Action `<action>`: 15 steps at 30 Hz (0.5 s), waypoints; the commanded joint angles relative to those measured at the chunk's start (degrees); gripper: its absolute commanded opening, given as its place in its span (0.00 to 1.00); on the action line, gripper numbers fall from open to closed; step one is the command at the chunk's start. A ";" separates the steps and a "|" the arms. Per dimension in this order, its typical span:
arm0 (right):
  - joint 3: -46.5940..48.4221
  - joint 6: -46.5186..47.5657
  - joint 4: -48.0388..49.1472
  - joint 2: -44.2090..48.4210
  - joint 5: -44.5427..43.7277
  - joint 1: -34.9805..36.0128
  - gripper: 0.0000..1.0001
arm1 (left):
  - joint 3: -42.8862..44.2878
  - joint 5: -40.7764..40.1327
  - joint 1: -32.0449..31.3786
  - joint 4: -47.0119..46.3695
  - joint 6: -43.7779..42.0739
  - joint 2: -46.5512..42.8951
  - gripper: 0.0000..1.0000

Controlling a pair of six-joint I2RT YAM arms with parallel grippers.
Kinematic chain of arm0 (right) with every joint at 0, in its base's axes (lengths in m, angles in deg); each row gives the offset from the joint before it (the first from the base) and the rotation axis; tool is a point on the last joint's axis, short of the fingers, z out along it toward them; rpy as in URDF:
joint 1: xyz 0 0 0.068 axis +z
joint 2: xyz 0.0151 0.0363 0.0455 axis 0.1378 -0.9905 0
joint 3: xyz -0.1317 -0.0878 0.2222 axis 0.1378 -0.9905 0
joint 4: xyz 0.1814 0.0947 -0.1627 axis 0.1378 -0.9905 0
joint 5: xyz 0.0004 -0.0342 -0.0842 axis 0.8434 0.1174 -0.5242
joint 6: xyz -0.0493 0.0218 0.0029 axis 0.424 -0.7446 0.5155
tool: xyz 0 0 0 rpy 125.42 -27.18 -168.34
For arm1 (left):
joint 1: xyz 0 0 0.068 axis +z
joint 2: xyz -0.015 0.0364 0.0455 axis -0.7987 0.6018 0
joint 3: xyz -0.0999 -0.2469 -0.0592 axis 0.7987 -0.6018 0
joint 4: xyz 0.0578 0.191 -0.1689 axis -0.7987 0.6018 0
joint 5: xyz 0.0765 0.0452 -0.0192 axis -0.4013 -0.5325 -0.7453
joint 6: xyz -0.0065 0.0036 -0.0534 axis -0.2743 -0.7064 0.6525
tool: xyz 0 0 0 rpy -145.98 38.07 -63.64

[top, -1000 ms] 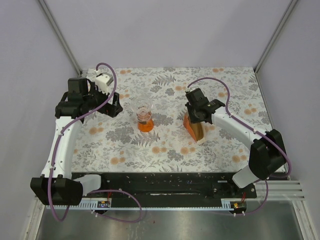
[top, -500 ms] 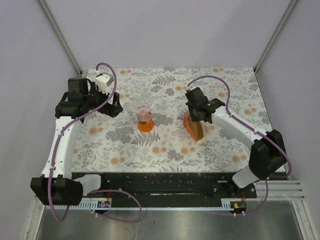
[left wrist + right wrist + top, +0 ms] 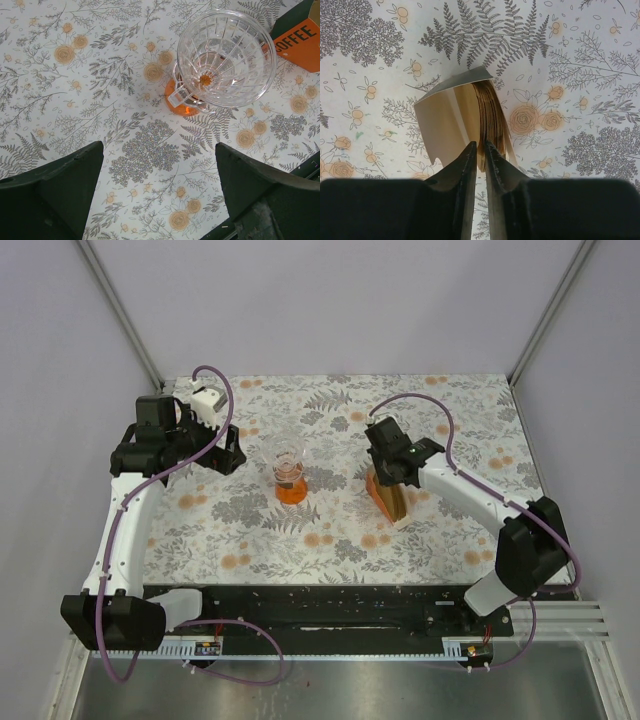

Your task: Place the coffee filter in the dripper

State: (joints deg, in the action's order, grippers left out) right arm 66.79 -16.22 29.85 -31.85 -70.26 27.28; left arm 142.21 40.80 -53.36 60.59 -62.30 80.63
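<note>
The dripper (image 3: 289,475) is a clear funnel on an orange base, standing mid-table; in the left wrist view (image 3: 225,60) its funnel is empty. My left gripper (image 3: 228,452) is open and empty, left of the dripper, its jaws wide apart over the cloth (image 3: 159,150). My right gripper (image 3: 395,465) hangs over the wedge-shaped holder (image 3: 388,498). In the right wrist view its jaws (image 3: 481,150) are pinched on the edge of a light-brown coffee filter (image 3: 482,115) at the front of the stack, still inside the holder (image 3: 447,117).
The floral cloth (image 3: 330,540) covers the table. The holder's orange side marked COFFEE (image 3: 300,40) stands just right of the dripper. A black rail (image 3: 320,605) runs along the near edge, with frame posts at the far corners.
My right gripper has shifted slightly away and to the left over the holder. The left arm and the dripper have not moved.
</note>
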 commanded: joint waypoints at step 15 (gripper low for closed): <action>4.27 1.23 -1.00 -3.91 -1.03 1.45 0.29 | -0.06 2.12 0.27 -2.31 -0.47 -0.09 0.97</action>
State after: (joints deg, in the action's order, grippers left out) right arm 68.53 -15.50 28.80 -35.04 -70.94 28.15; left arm 142.21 41.30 -53.36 60.59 -62.30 80.63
